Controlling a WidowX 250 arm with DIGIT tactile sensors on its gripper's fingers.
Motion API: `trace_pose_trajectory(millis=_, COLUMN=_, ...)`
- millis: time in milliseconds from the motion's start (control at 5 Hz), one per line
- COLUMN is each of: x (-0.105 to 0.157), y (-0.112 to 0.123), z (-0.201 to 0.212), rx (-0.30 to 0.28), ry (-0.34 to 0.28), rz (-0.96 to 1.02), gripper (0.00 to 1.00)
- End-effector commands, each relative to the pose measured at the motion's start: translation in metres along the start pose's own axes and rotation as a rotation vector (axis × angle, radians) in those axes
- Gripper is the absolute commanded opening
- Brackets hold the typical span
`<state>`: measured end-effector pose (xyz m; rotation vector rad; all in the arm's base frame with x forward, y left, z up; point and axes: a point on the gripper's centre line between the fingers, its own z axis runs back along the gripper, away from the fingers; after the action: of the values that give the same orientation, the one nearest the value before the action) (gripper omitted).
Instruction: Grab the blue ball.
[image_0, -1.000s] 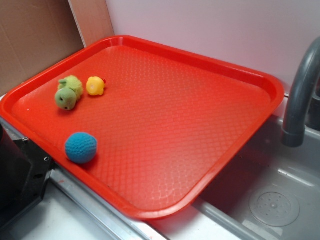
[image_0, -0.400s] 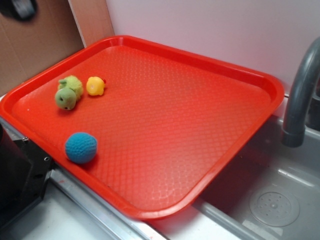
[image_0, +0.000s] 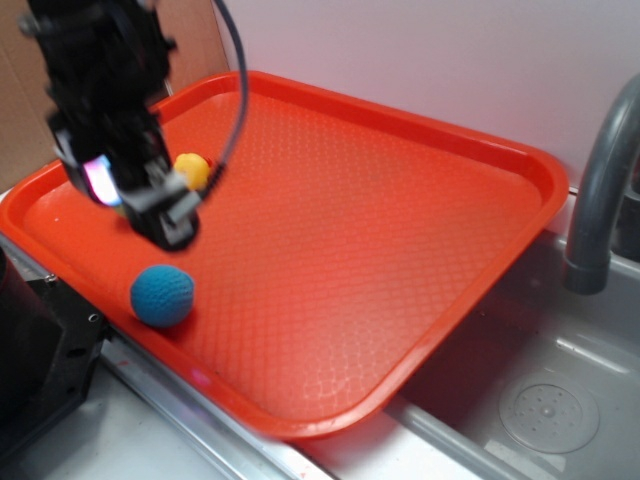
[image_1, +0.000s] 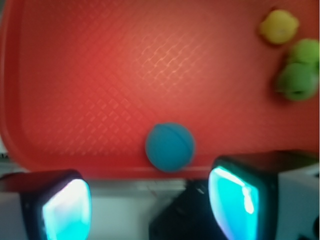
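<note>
Three toys on tray: blue ball (image_0: 162, 295), yellow toy (image_0: 193, 170), green plush toy (image_1: 297, 76) — the plush is hidden behind the arm in the exterior view, seen only from the wrist.
Change: a second ago the tray had no arm over it; at 0.4 s ago only a dark blur in the top-left corner; now the gripper (image_0: 150, 205) is over the left part of the red tray (image_0: 400, 210). Toys have not moved.
Blue ball location: near the tray's front-left rim, almost touching the rim wall, well apart from the other two toys.
Gripper position: above and just behind the ball in the exterior view, closer to the yellow toy than to the ball; not touching anything. Motion-blurred, so height above the tray is hard to judge.
Fingers: wide apart — the wrist view shows both pads (image_1: 65, 210) at the bottom corners with a clear gap, nothing between them.
Wrist alignment: ball sits between the two pads' lines and ahead of them, slightly right of centre.
Task stage: approach only, grasp not yet begun.
Next move calls for: shift toward the front rim, descend so pads straddle the ball, then close.
Risk: rim wall right beside the ball — one pad may land on it; the round ball may roll if nudged.
Background: grey faucet (image_0: 600, 190) and sink (image_0: 540, 400) to the right, not involved.
</note>
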<state>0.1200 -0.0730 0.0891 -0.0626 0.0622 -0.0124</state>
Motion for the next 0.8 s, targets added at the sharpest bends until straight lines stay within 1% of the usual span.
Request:
trace_pose_trajectory(millis=0, x=0.015, y=0.007, z=-0.028, rx=0.008, ry=-0.009, rz=-0.006, gripper=1.0)
trace_pose_trajectory(millis=200, x=0.01, y=0.011, z=-0.046, rx=0.014, ry=0.049, rz=-0.003, gripper=1.0)
trace_pose_trajectory(millis=400, x=-0.002, y=0.027, z=-0.052, rx=0.041, ry=0.065, rz=-0.031, gripper=1.0)
trace_pose_trajectory(millis=600, x=-0.007, y=0.028, z=-0.065, rx=0.023, ry=0.073, rz=-0.052, gripper=1.0)
